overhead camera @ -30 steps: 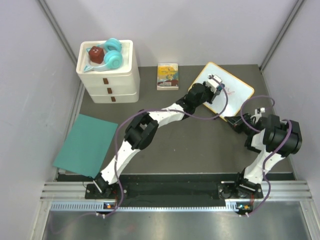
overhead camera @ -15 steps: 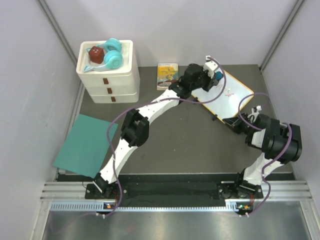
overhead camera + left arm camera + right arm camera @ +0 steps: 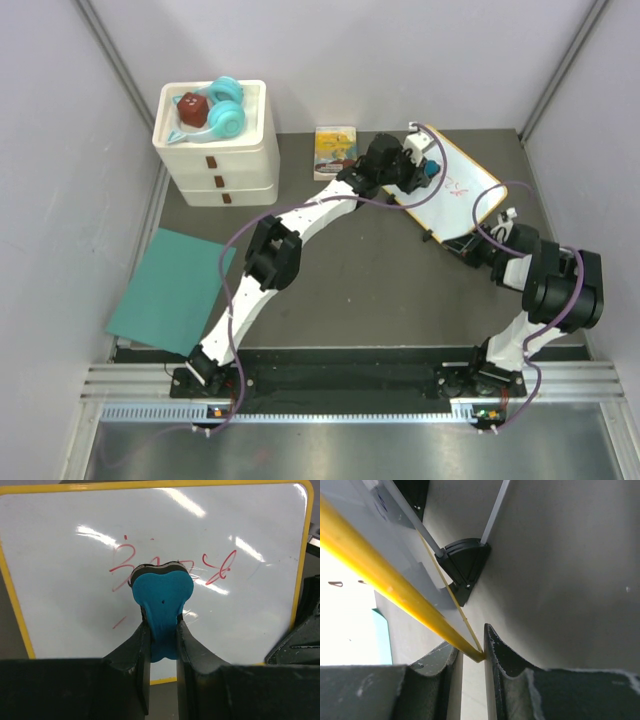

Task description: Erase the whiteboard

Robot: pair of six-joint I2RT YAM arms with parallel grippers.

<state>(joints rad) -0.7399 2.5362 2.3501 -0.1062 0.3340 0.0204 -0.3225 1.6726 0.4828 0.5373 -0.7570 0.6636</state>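
Note:
The whiteboard (image 3: pixel 470 195), white with a yellow frame, stands tilted at the back right. Red scribbles (image 3: pixel 150 562) cross its middle. My left gripper (image 3: pixel 424 168) is shut on a blue eraser (image 3: pixel 162 592), whose head is held off the board, in front of it. In the left wrist view the whiteboard (image 3: pixel 65 580) fills the picture behind my left gripper (image 3: pixel 162 632). My right gripper (image 3: pixel 470 245) is shut on the board's near corner. In the right wrist view the yellow frame (image 3: pixel 380 577) runs down between the fingers of my right gripper (image 3: pixel 474 655), and a black foot (image 3: pixel 462 562) shows underneath.
A white drawer unit (image 3: pixel 215 155) at the back left carries teal headphones (image 3: pixel 225 115) and a dark red object (image 3: pixel 190 108). A small yellow picture book (image 3: pixel 335 152) lies left of the board. A teal sheet (image 3: pixel 170 290) lies at the left edge. Grey walls close both sides.
My left gripper swept the eraser from the board's middle toward its far left edge, then came back a little. The board now stands steeper, and my right gripper shifted slightly with it.

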